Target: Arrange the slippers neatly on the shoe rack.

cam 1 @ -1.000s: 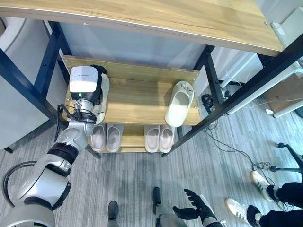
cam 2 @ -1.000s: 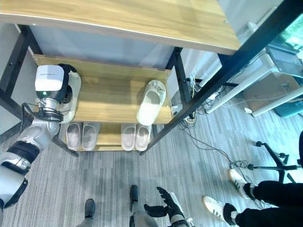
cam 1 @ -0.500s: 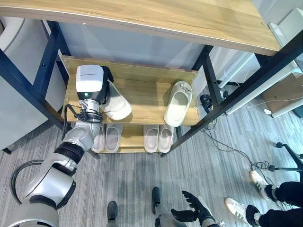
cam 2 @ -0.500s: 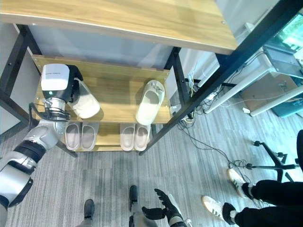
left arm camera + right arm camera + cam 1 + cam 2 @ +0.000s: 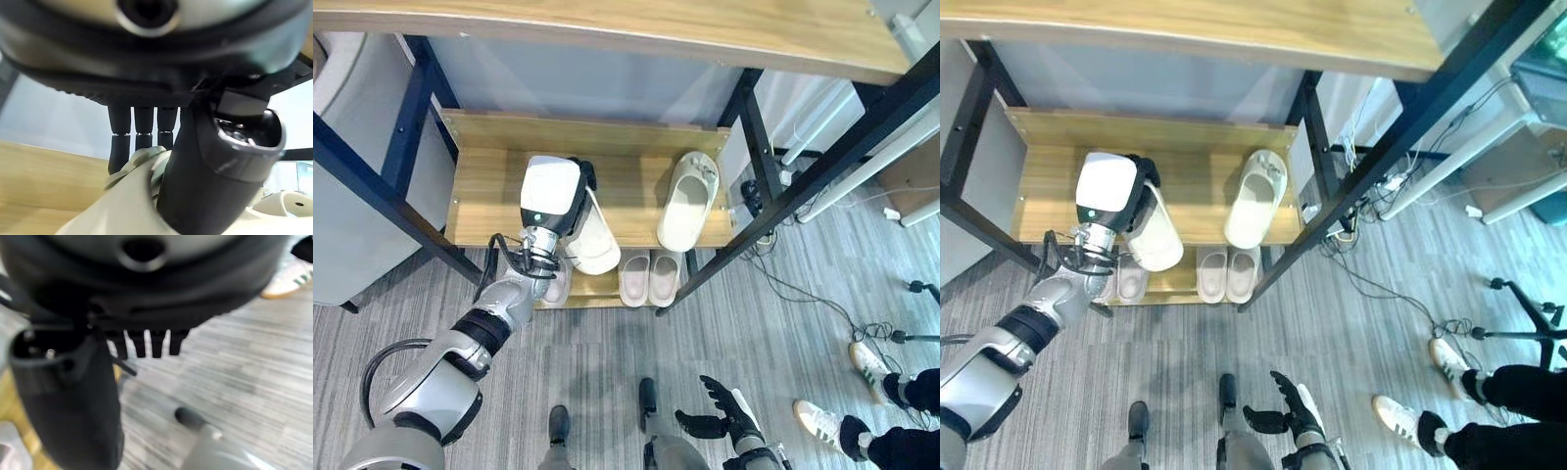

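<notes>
Left hand (image 5: pixel 215 161) is clamped on a cream slipper (image 5: pixel 594 235): in the left wrist view I see fingers (image 5: pixel 120 142) curled over the slipper's edge and the thumb pressed on its near side. From the head cameras I see the held slipper over the middle shelf of the shoe rack (image 5: pixel 489 211), heel hanging past that shelf's front edge, toe up by the hand. I can't tell whether it touches the shelf board or hangs just above it.

Right hand (image 5: pixel 729 423) sits low, well in front of the rack, over the grey floor (image 5: pixel 607 357). Fingers look spread and relaxed, holding nothing. In the right wrist view I get that hand's fingers (image 5: pixel 146 343) straight, with floor beyond them.

Rack: dark metal frame, wooden shelves, wide wooden top board (image 5: pixel 607 24).

On the same middle shelf, right of the held slipper, I see a 2nd cream slipper (image 5: pixel 687 200) lying flat, angled, apart from the held 1.

On the lowest shelf, below it, a pair of pale slippers (image 5: pixel 648 277) stands side by side, heels toward the front. Another pale slipper (image 5: pixel 1130 279) on that shelf sits left of the pair, partly behind the left arm.

A person's shoes (image 5: pixel 847 392) are on the floor far right of the rack.
</notes>
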You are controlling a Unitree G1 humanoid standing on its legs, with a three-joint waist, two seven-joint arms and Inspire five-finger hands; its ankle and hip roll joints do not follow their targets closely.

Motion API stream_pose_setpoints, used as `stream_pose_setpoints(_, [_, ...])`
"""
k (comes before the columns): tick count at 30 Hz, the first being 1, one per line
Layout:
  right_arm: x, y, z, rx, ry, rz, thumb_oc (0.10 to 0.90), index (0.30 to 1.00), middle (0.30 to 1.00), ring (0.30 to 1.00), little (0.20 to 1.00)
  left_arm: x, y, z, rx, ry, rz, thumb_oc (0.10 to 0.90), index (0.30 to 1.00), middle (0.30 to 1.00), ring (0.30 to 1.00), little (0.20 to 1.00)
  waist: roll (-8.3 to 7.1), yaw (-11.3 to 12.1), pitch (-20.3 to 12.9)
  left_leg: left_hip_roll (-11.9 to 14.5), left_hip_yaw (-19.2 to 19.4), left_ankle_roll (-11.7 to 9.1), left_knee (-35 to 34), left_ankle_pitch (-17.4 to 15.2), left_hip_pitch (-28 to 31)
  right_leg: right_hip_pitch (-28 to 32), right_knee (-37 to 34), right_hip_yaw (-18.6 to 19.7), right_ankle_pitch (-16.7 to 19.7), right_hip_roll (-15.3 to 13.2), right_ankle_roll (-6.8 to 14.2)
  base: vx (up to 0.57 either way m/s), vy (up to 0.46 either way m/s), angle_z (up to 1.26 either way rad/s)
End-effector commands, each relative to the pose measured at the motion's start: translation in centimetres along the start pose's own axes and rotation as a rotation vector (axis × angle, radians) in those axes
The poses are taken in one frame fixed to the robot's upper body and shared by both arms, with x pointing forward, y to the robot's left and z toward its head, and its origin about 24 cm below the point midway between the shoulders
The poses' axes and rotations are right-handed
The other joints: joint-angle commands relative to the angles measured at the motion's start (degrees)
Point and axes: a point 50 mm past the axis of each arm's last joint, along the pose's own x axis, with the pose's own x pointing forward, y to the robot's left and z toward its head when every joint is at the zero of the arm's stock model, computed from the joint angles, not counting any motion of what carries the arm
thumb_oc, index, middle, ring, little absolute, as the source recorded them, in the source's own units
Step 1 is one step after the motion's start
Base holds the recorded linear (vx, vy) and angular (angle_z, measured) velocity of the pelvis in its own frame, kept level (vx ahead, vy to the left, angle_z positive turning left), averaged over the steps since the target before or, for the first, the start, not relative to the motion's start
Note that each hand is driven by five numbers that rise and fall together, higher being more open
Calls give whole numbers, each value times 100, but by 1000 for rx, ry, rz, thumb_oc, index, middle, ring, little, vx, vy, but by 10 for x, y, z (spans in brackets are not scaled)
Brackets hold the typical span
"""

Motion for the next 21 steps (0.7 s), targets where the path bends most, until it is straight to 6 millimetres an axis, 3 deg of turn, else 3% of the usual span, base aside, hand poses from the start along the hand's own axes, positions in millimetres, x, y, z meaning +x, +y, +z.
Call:
stream_pose_setpoints(1, [14, -43, 29, -15, -145, -135, 800, 900, 900, 900, 900, 45, 15, 23, 59, -105, 11, 400, 300, 300, 300, 300, 272, -191, 349, -202, -49, 229, 8, -154, -378, 261, 61, -79, -678, -56, 536, -21, -9, -3])
stream_pose_setpoints(11, [16, -47, 38, 1, -187, -144, 800, 900, 900, 900, 900, 77, 39, 41, 50, -130, 100, 400, 300, 300, 300, 300, 404, -335, 470, -207, 2, 200, 8, -104, -570, 16, 63, -14, -651, -75, 543, 9, -2, -3])
stream_pose_setpoints(21, [18, -48, 43, 20, -207, -140, 800, 900, 900, 900, 900, 75, 30, 70, -9, -184, 94, 400, 300, 300, 300, 300, 466, -378, 551, -212, 17, 187, 8, -123, -582, -35, 69, 8, -672, -82, 528, 0, 0, 0])
